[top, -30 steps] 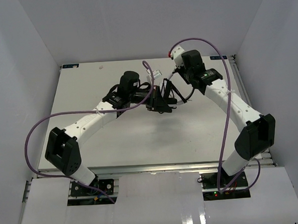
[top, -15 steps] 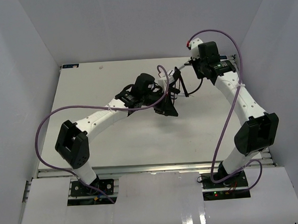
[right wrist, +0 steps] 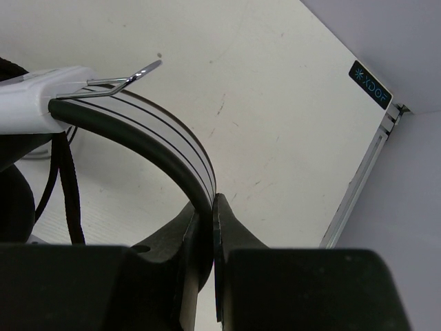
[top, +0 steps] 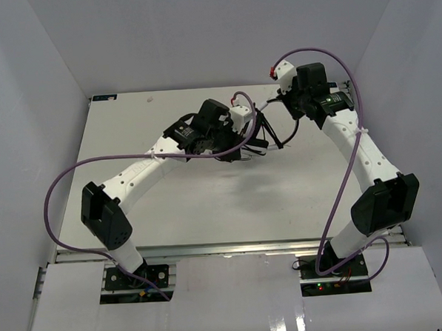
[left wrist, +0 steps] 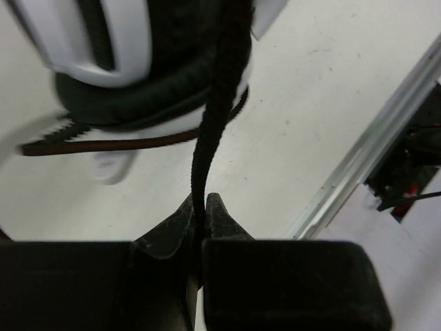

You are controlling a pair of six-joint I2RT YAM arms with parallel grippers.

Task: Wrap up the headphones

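The headphones (top: pixel 243 120) hang above the middle of the table between both arms. In the right wrist view my right gripper (right wrist: pixel 209 205) is shut on the black-and-white headband (right wrist: pixel 141 124), which arcs left to a white end piece (right wrist: pixel 31 96). In the left wrist view my left gripper (left wrist: pixel 200 209) is shut on the thin black cord (left wrist: pixel 210 131). The cord runs up from the jaws over a white ear cup (left wrist: pixel 117 41) with a black pad (left wrist: pixel 131 100). From above, the left gripper (top: pixel 233 144) sits at the left of the headphones, the right gripper (top: pixel 275 102) beside them, and a cord loop (top: pixel 279 138) hangs between.
Purple robot cables (top: pixel 73 173) loop off both arms. The table's metal edge rail (left wrist: pixel 365 158) runs close on the right in the left wrist view. The right side rail (right wrist: pixel 358 186) and a corner sticker (right wrist: pixel 370 81) show in the right wrist view. White walls enclose the table (top: pixel 208 203).
The right arm has moved slightly right, carrying the headband. The left gripper moved slightly to the left and toward the back, its jaws closing onto the cord. The headphones have turned between them.
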